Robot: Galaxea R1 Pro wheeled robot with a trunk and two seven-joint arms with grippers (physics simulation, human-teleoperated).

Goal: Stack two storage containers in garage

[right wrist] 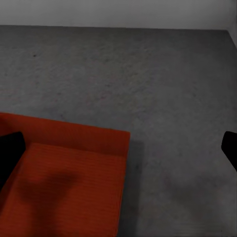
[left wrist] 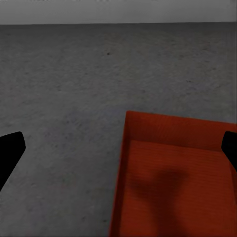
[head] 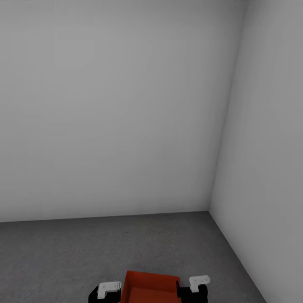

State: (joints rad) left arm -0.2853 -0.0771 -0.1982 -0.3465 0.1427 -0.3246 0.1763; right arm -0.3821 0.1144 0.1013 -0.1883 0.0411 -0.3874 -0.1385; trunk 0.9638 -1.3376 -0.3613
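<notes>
I am facing a bare corner of the garage, grey-white walls (head: 113, 109) meeting the dark concrete floor (head: 126, 244). One storage container (head: 150, 286) sits low at the bottom edge of my head view, between my two arms, and I cannot tell from here whether it rests on the floor or is carried just above it.

My left hand (left wrist: 118, 150) has its fingers wide apart, one dark tip off over the concrete, the other at the container's (left wrist: 173, 182) far wall. My right hand (right wrist: 121, 150) is likewise spread, one finger at the near side of the box (right wrist: 69, 173), the other out over bare floor. Whether either hand actually presses on a wall, I cannot tell.

I judge the box light and stiff, with thin plain walls that look smooth and could slip under a pinch. I would take it by two opposite walls, one hand each side, near the middle of the rim so it stays level.
</notes>
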